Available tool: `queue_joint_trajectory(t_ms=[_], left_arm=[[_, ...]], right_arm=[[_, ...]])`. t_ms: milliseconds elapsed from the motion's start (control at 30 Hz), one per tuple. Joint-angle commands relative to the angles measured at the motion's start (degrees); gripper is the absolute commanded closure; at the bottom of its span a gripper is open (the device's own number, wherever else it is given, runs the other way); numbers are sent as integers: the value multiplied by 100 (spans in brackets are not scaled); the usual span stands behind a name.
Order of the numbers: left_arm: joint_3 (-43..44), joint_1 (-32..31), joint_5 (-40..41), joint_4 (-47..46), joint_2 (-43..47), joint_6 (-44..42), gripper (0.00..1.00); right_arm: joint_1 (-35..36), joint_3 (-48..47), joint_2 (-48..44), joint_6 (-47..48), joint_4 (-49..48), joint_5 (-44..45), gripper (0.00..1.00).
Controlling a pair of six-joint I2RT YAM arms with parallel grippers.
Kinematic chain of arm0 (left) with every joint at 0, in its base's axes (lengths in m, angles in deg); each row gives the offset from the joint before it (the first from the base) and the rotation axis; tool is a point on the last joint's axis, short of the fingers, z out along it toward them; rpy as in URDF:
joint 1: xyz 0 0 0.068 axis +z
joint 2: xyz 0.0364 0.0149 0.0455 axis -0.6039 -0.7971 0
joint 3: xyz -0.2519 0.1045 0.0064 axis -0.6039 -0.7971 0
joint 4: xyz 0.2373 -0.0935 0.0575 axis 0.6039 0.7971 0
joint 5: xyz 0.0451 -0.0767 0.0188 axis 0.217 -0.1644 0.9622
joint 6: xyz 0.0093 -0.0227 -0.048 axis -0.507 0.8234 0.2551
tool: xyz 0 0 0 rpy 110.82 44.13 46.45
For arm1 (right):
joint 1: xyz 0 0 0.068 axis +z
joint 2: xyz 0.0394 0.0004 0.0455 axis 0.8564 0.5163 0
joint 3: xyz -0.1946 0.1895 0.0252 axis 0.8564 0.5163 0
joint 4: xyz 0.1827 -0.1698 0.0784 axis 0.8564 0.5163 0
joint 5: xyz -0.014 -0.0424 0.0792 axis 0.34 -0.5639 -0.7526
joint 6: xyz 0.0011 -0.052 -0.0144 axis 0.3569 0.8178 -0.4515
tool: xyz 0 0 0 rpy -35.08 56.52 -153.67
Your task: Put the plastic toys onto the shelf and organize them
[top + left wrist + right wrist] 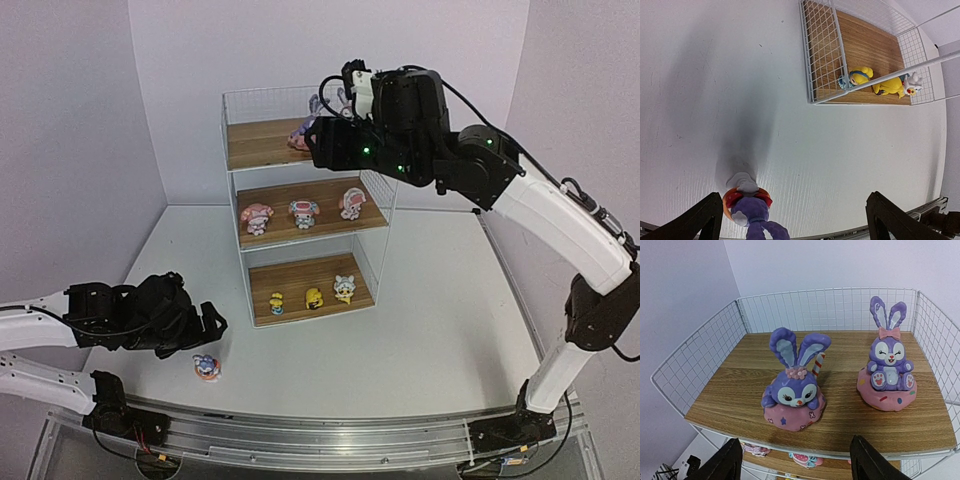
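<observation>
The shelf (255,145) stands mid-table. Two purple bunnies (794,390) (886,370) stand upright on its top board (735,395). My right gripper (795,462) is open at that board's front edge, just short of the left bunny, with nothing between its fingers. In the top view it (318,140) hides much of that tier. Three pink-and-white toys (304,212) fill the middle board, and three yellowish ones (314,298) the bottom. A third bunny (207,367) sits on the table. My left gripper (795,225) is open above the table, this bunny (747,210) beside its left finger (705,217).
The white table (440,320) spreads around the shelf, with purple walls close behind and at both sides. An aluminium rail (320,440) runs along the near edge by the arm bases. The shelf's wire mesh (825,55) walls in its sides and back.
</observation>
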Motion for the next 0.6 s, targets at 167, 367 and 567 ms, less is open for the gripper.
queue_joint_trajectory(t_ms=[167, 367, 567], left_arm=[[127, -17, 73, -151, 90, -117, 0], [146, -16, 75, -157, 89, -136, 0], [135, -15, 84, -164, 79, -144, 0]], right_arm=[[-9, -347, 443, 334, -130, 330, 42], [-8, -560, 661, 349, -142, 521, 46], [-11, -737, 872, 365, -216, 809, 53]])
